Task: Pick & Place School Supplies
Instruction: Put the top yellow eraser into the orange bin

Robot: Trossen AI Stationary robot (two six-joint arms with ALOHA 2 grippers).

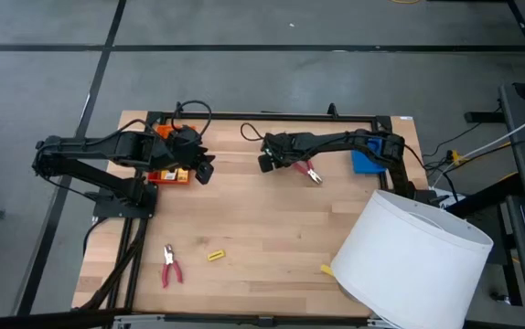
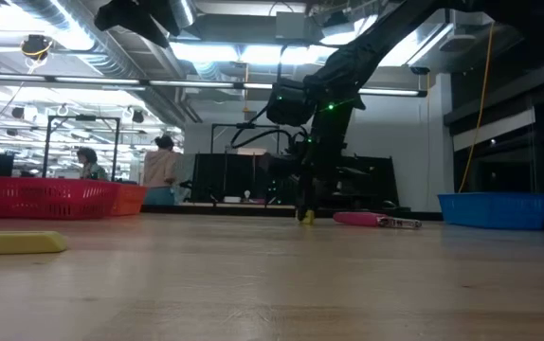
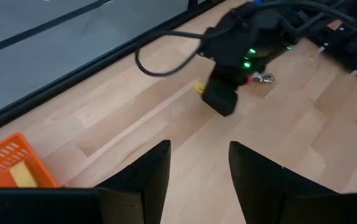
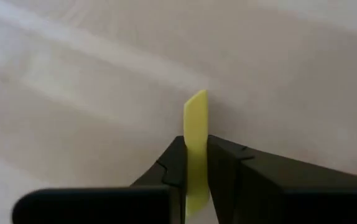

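My right gripper (image 1: 267, 164) is over the table's far middle, shut on a tiny yellow block (image 4: 195, 124). The block also shows under the gripper in the low view (image 2: 305, 216). A red-handled plier tool (image 1: 310, 171) lies just right of it. My left gripper (image 1: 205, 171) is open and empty (image 3: 198, 155) beside the orange tray (image 1: 169, 176), which holds a yellow pack (image 3: 23, 175). A second plier tool (image 1: 170, 266) and two yellow blocks (image 1: 215, 255) (image 1: 326, 270) lie on the near part of the table. My right gripper pinches the thin yellow block by its two flat faces (image 4: 196, 149) between its two fingers. The fingers come from above, pointing down. The block stands on end and sticks out past the fingertips. Its lower end (image 2: 305, 218) is at the table top; whether it touches, I cannot tell.
A big white cylinder (image 1: 418, 260) covers the near right corner. A blue tray (image 1: 368, 163) stands at the far right under my right arm. A black frame rail (image 1: 262, 116) runs along the far edge. People stand in the room beyond the table (image 2: 163, 170).
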